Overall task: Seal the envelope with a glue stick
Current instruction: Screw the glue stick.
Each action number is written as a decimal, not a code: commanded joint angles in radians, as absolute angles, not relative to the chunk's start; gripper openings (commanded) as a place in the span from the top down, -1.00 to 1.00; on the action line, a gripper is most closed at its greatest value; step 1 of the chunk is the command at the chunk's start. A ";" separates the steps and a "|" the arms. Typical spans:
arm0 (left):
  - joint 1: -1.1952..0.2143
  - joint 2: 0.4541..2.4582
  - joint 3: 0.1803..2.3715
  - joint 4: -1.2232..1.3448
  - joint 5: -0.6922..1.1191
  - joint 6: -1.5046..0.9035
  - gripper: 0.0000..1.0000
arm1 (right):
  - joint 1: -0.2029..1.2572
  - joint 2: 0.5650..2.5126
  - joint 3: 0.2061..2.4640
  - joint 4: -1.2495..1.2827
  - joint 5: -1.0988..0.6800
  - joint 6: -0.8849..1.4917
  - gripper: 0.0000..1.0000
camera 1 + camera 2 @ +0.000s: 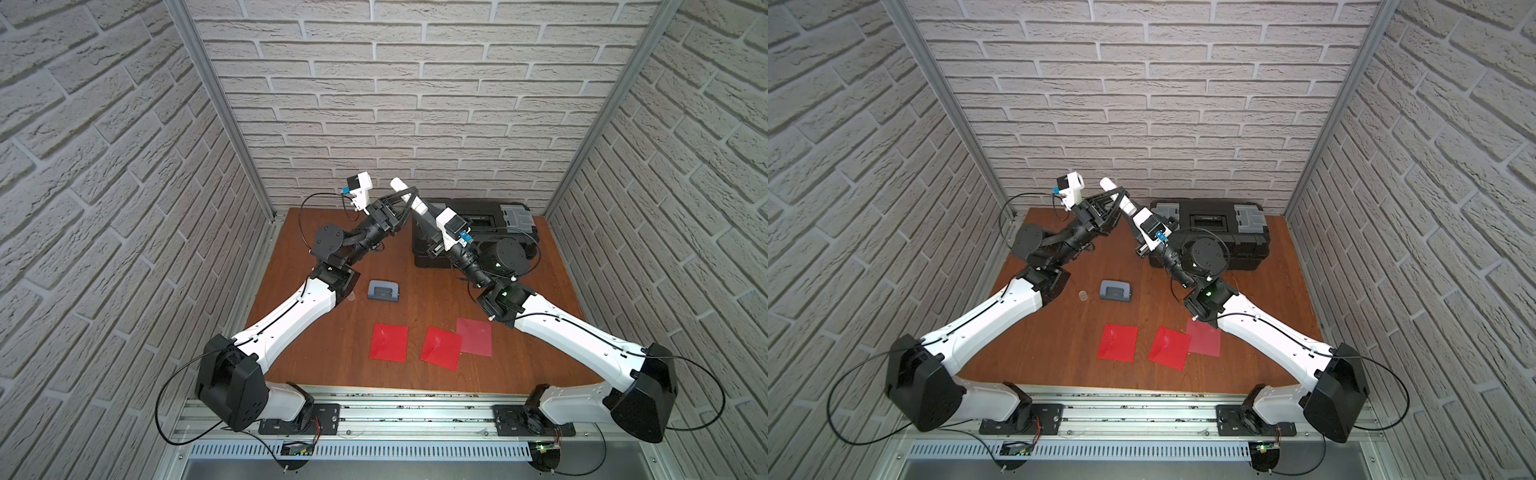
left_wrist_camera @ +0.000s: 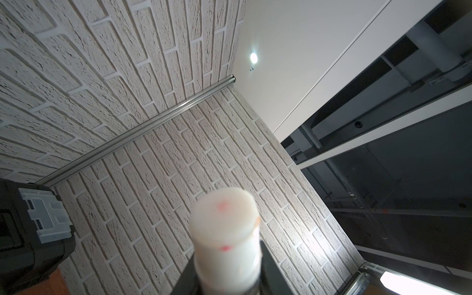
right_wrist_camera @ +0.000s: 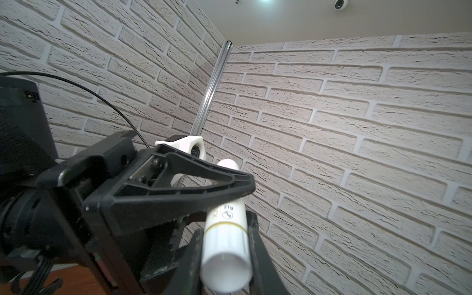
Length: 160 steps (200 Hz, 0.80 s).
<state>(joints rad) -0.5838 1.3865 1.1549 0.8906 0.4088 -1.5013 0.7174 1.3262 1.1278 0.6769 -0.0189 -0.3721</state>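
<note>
In both top views you have the glue stick lifted in the air just beside the toolbox. Your left wrist view shows the left gripper clenched round it, below its red-flecked tip. Your right wrist view shows the right gripper grasping its base.

My left gripper has the glue stick between its jaws, a dark finger against each side of the white tube. The stick's blunt whitish end points towards my left wrist camera, blurred by closeness, with a couple of reddish smears. Beyond it, two brick walls meet at a metal post under a white ceiling with one lamp. A black toolbox with a grey latch stands by the wall on a sliver of brown table.
</note>
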 commanded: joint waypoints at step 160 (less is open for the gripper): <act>-0.531 1.262 1.290 0.715 0.685 -0.927 1.00 | 0.723 1.252 1.117 0.772 -0.231 0.926 -0.09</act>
